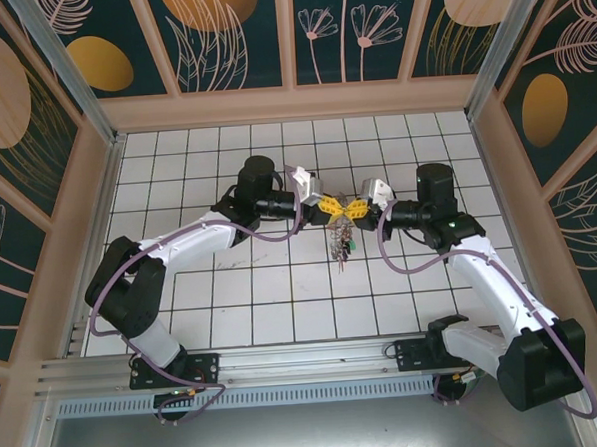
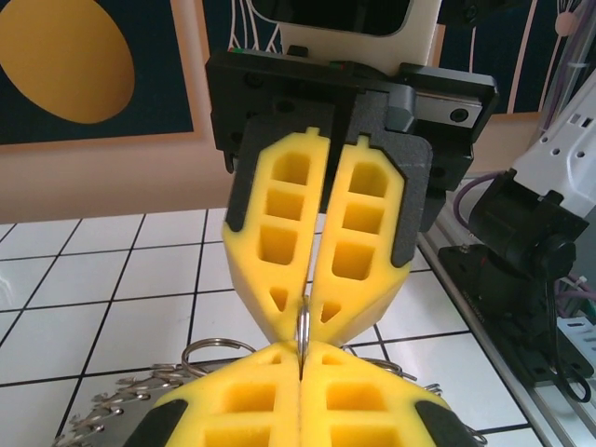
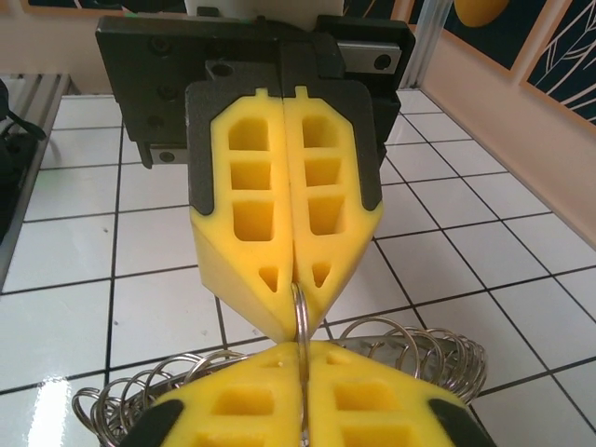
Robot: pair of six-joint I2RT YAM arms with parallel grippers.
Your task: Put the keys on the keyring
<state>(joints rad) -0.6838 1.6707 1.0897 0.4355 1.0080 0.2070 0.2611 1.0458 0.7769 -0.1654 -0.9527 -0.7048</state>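
Both grippers (image 1: 338,209) (image 1: 355,210) clamp keyring (image 3: 300,317) (keys (image 1: 342,246) beneath).

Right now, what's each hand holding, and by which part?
The left hand and right hand both pinch the keyring by its rim, from opposite sides.

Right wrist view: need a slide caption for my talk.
Left tool and right tool, tip to tip, pinch the thin keyring above a cluster of small rings.

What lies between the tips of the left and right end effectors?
A thin grey metal ring, seen edge-on, spans the small gap; the left end effector and right end effector are both shut on it. Both wrist views show this.
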